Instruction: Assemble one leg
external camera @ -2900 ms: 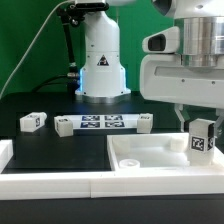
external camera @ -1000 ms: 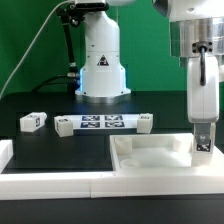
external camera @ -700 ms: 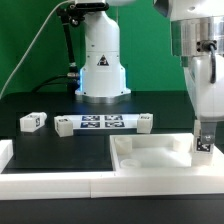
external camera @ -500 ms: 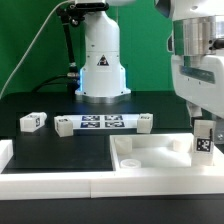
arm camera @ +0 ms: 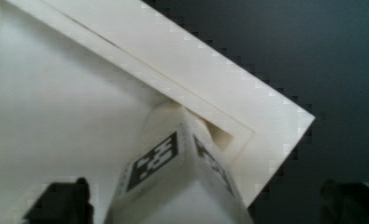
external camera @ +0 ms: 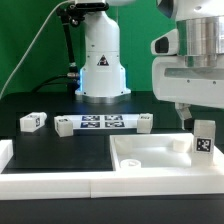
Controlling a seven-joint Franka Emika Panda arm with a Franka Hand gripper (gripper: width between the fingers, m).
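A leg [external camera: 204,141], a small white post with a tag on its face, stands upright in the near right corner of the large white panel [external camera: 150,158]. My gripper [external camera: 204,113] hangs just above it, open, with one finger [external camera: 185,115] showing beside the leg's top. In the wrist view the leg [arm camera: 181,170] rises between my two dark fingertips [arm camera: 64,201], which stand wide apart and clear of it; my gripper [arm camera: 207,205] holds nothing. The panel corner [arm camera: 287,120] lies under the leg.
Three more legs lie on the black table: one at the exterior view's left [external camera: 32,121] and one at each end [external camera: 62,126] [external camera: 145,122] of the marker board [external camera: 101,123]. The arm's base [external camera: 100,62] stands behind. A white rail [external camera: 50,184] runs along the front.
My gripper was shut on the upright leg in the panel corner. It has let go, opened, turned about its axis and shifted a little sideways. The leg stays standing.
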